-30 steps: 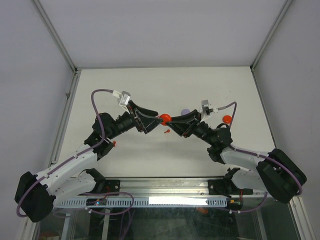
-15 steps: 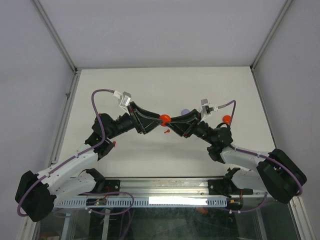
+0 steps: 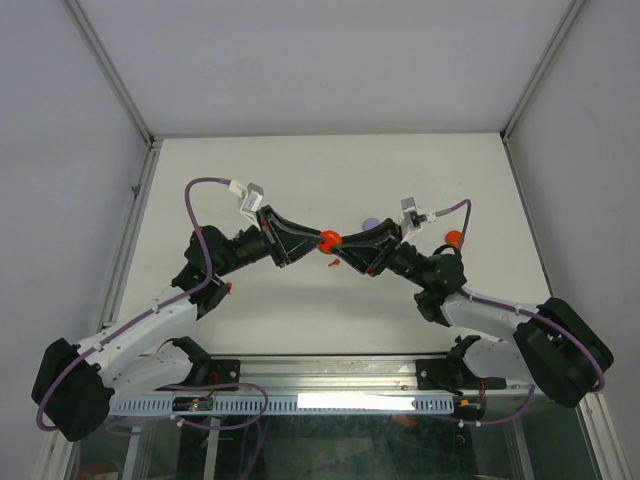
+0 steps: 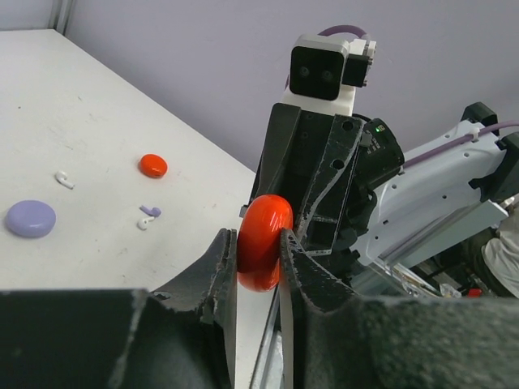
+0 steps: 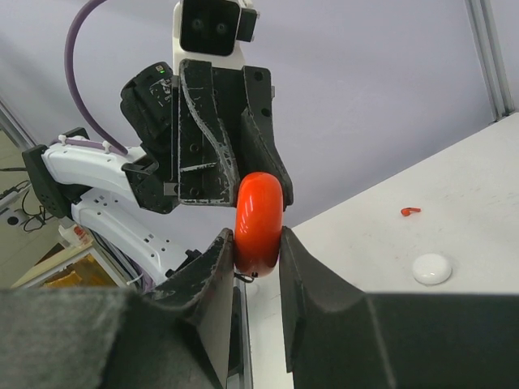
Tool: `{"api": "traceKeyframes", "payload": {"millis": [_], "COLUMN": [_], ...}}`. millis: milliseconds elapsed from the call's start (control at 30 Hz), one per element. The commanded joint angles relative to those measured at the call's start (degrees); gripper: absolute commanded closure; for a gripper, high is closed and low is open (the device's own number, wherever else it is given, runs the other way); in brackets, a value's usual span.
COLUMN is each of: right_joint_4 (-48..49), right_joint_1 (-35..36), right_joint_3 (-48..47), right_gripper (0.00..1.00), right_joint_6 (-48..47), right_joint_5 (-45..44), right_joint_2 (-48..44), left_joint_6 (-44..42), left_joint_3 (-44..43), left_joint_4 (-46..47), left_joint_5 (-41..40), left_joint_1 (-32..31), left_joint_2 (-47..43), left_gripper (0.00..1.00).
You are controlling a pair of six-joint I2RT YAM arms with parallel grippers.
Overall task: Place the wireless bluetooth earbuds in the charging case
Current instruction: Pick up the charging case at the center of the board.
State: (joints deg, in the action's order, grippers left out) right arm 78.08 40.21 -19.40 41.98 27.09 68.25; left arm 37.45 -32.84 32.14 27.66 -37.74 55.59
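The left gripper point(image 4: 258, 245) and right gripper point(image 5: 255, 237) both clamp narrowly on one red case point(image 3: 327, 240) held aloft (edge-on). One red earbud point(image 3: 333, 263) lies on the table point(image 3: 300, 170) nearby.

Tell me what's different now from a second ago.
The left gripper closed on the red case, and the right gripper and the case between them stayed about where they were. Both are shut on it now; the left grip is new, the right one is not. The red earbud, purple case and far red case stayed put.
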Motion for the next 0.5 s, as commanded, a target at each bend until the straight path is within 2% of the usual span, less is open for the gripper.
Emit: {"api": "traceKeyframes", "payload": {"millis": [0, 333, 467], "right_joint_4": [0.6, -11.2, -20.0], "right_joint_1": [-0.2, -0.5, -0.8], "right_joint_3": [-2.7, -4.7, -7.7], "right_gripper": [0.86, 0.5, 0.46], "right_joint_6": [-1.5, -6.5, -11.0], "right_joint_5": [1.8, 4.8, 9.6], "right_joint_2": [-1.7, -5.7, -7.1], "left_joint_6": [-3.3, -11.5, -15.3], "left_joint_3": [-1.3, -6.7, -10.0], "left_joint_4": [-1.2, -13.6, -20.0], "left_joint_5": [1.7, 3.3, 4.9], "left_joint_1": [0.5, 0.5, 0.5], "left_joint_2": [-1.4, -2.2, -1.4], "left_gripper": [0.87, 1.0, 1.0]}}
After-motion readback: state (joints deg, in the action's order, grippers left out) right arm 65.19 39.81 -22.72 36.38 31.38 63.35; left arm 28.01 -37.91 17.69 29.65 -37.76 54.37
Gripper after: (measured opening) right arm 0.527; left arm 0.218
